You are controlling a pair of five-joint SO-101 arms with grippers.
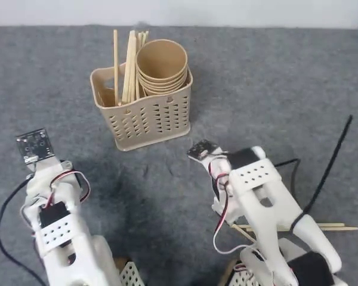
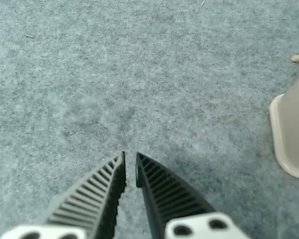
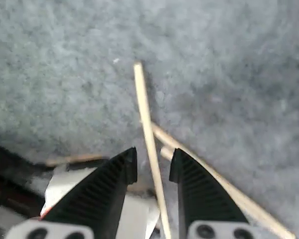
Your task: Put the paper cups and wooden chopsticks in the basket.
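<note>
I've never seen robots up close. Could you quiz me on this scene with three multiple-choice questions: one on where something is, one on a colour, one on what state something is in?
1. Where are the cups?
A. lying on the carpet
B. stacked in the basket
C. held by an arm

2. What colour is the basket?
A. beige
B. red
C. black

3. How is the right gripper?
A. shut on a cup
B. shut and empty
C. open, with a chopstick between its fingers

Answers:
1 B: the high view shows the cups nested one in another inside the basket.
2 A: its perforated walls are a pale beige.
3 C: the right wrist view shows a gap between the fingers, with the chopstick running through it.
</note>
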